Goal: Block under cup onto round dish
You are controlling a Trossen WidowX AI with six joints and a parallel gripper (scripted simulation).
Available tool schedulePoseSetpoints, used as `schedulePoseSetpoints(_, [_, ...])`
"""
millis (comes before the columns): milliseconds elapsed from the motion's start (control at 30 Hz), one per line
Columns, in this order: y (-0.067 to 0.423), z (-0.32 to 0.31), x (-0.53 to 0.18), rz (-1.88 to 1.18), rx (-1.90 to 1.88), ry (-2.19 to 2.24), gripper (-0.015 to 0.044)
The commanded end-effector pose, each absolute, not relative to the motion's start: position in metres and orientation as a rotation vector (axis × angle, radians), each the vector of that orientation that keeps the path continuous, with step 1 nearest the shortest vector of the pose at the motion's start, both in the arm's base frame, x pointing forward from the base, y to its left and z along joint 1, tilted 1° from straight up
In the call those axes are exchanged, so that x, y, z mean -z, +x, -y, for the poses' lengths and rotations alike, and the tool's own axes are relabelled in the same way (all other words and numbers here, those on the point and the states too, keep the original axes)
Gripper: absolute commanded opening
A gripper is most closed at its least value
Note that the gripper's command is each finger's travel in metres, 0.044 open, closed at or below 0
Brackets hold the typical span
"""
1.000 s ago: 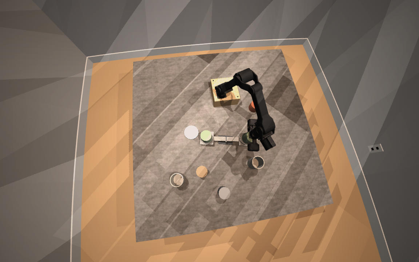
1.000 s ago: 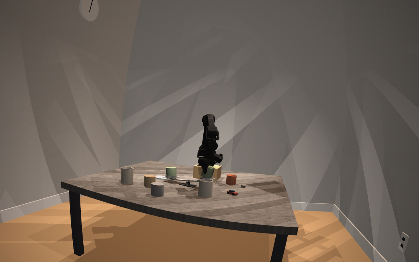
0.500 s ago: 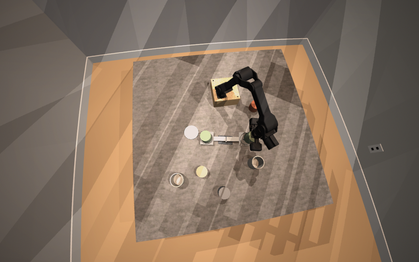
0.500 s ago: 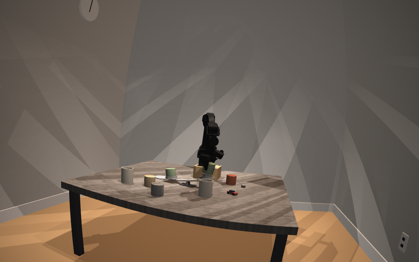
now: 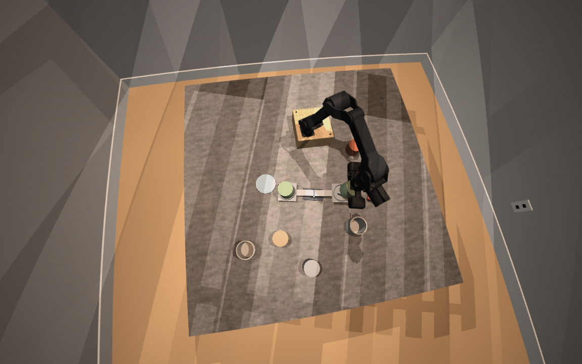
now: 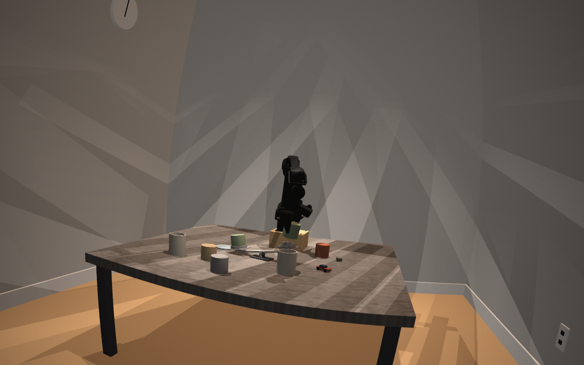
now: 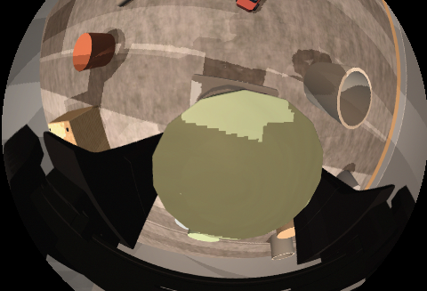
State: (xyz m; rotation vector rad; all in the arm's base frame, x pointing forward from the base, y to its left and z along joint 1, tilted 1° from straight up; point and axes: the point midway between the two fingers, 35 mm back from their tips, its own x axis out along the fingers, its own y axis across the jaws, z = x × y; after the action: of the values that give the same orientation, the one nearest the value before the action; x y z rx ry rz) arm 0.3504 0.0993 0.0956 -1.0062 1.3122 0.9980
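Gripping the lifted green cup (image 6: 292,230), the gripper (image 5: 351,190) is closed on its sides above the balance (image 5: 313,193) pan nearer the table's right edge. The block is hidden beneath the cup in every view. Risk: a sideways swing could strike the beam and disturb the second green cup (image 5: 286,188), ending the attempt. Carrying the held cup over the round dish (image 5: 265,184) also breaks the rule.
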Motion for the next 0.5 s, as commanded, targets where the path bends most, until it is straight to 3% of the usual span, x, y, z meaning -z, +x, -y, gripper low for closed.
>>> schedulePoseSetpoints(0, [0.35, -0.1, -0.104, -1.304, -1.001, -1.007, 0.0])
schedulePoseSetpoints(467, [0.347, -0.099, -0.122, -1.304, -1.001, -1.007, 0.0])
